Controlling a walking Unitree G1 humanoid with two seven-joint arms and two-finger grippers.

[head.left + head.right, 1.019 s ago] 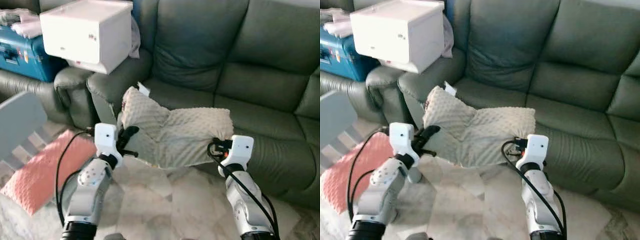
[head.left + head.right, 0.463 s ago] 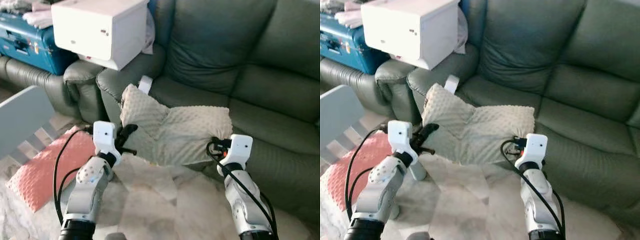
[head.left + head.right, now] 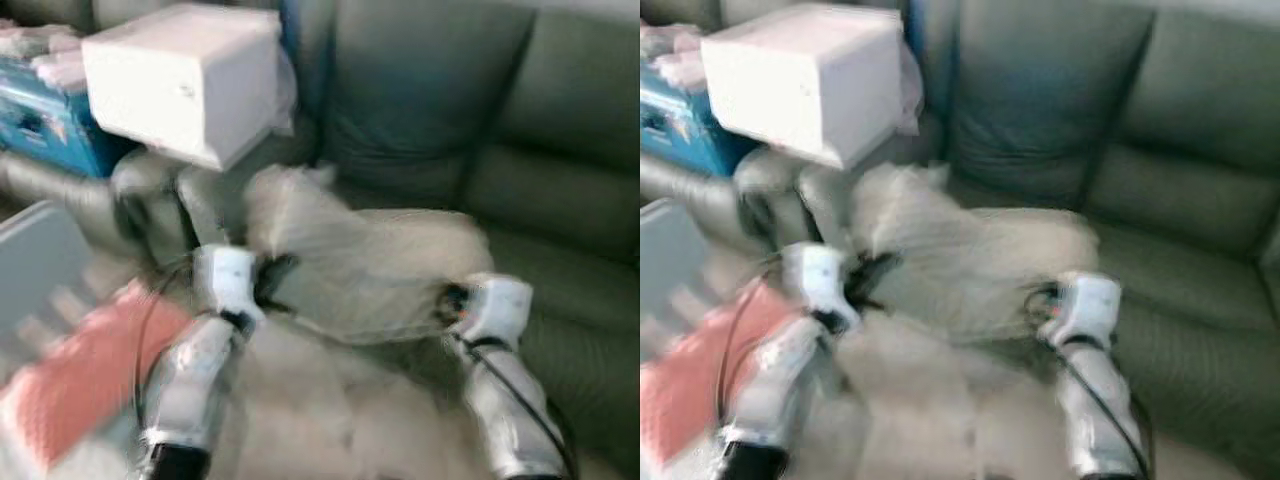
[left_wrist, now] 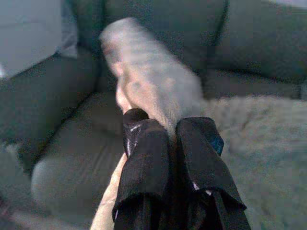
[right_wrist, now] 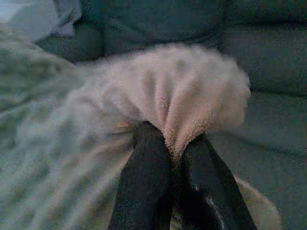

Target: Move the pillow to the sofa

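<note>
A cream, bumpy pillow (image 3: 365, 262) hangs stretched between my two grippers in front of the dark green sofa (image 3: 560, 200). My left gripper (image 3: 272, 280) is shut on the pillow's left edge; in the left wrist view its black fingers (image 4: 144, 163) pinch the fabric (image 4: 153, 81). My right gripper (image 3: 450, 300) is shut on the pillow's right corner, and in the right wrist view the cloth (image 5: 182, 100) bunches over the fingers (image 5: 148, 163). The pillow is over the front of the sofa's seat (image 3: 1200, 330). The eye views are blurred.
A white box (image 3: 185, 80) rests on the sofa's armrest (image 3: 150, 180) at the left, with a blue case (image 3: 40, 130) behind it. A pink cushion (image 3: 80, 370) lies on a grey chair at lower left.
The view has shifted and blurred as I move. The pillow, held by both grippers, has risen and gone forward toward the sofa seat.
</note>
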